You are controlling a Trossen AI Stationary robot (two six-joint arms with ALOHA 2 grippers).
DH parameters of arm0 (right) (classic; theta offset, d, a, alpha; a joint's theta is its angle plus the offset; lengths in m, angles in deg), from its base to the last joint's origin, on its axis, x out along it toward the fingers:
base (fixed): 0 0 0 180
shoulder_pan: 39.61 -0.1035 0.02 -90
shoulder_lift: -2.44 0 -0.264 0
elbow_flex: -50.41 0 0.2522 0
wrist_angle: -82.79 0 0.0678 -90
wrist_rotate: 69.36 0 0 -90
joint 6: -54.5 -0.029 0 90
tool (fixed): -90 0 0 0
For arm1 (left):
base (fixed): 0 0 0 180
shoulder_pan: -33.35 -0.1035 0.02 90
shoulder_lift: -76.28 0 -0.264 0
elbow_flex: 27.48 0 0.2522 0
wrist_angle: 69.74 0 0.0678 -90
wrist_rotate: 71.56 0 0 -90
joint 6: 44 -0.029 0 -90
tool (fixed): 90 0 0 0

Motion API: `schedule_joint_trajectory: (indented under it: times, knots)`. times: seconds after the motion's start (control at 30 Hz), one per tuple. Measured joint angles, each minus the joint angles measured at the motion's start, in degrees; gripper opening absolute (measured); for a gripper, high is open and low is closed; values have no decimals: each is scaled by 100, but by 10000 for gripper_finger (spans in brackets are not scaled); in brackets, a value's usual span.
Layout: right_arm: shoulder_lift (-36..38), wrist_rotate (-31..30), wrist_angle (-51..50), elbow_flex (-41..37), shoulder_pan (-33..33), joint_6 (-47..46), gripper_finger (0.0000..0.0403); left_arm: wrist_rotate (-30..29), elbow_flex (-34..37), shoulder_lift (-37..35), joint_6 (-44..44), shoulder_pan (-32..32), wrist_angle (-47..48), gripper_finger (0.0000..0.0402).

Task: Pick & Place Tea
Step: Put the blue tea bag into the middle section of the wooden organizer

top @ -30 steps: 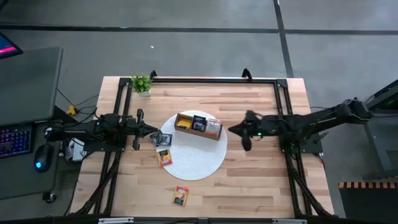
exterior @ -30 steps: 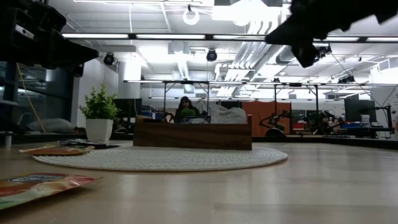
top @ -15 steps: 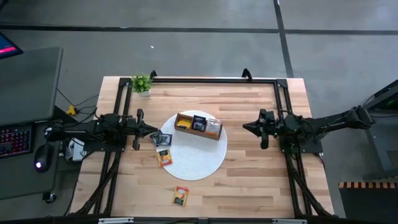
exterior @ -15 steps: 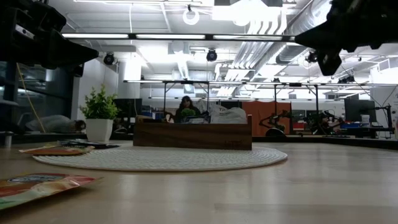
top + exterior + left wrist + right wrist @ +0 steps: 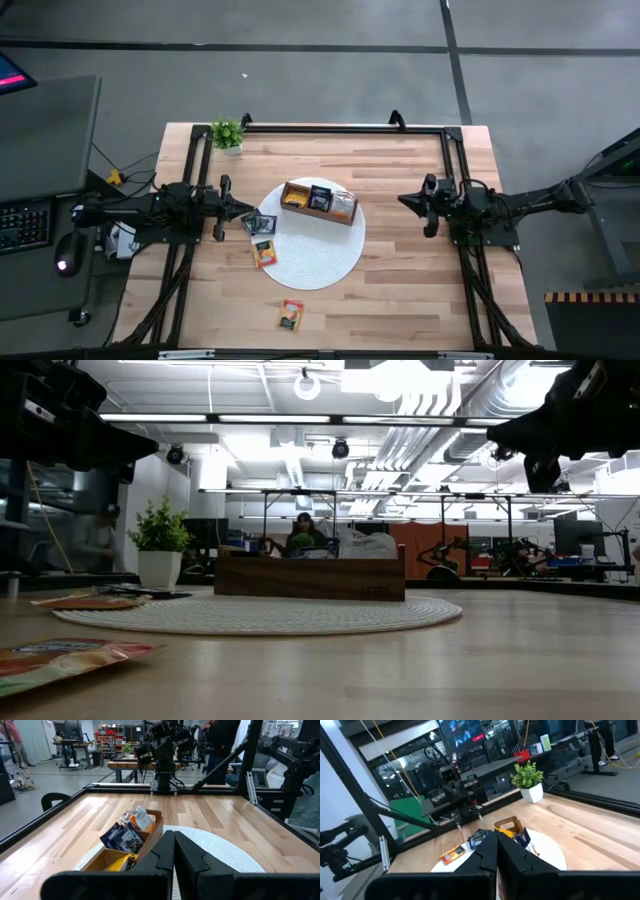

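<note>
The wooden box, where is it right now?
In the high view, the wooden box sits on the round white mat's far edge, mid-table between both arms.

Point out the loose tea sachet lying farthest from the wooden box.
The orange sachet alone on bare wood near the table's front edge, off the white mat; the others sit beside the left gripper.

Matt wooden table [image 5: 400, 290], woven mat [image 5: 325, 265]
</note>
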Motion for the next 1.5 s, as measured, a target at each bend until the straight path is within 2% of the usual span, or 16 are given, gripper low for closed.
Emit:
schedule_joint_trajectory:
  times: [0.4,0.57,0.8,1.1,1.5]
  knots:
    - [506,96,291,-302,49,308,0,-2,-1,1,1,0,0,1]
    - [502,812,172,-304,328,830,0,-2,-2,1,0,-1,0,1]
    - [499,1518,-873,-304,919,898,0,-2,-2,0,1,-1,0,1]
    - [499,2186,-1276,-307,925,1054,0,-1,0,1,1,1,2,1]
    - [776,1711,-1356,-307,662,1042,0,-2,0,0,-1,-1,0,1]
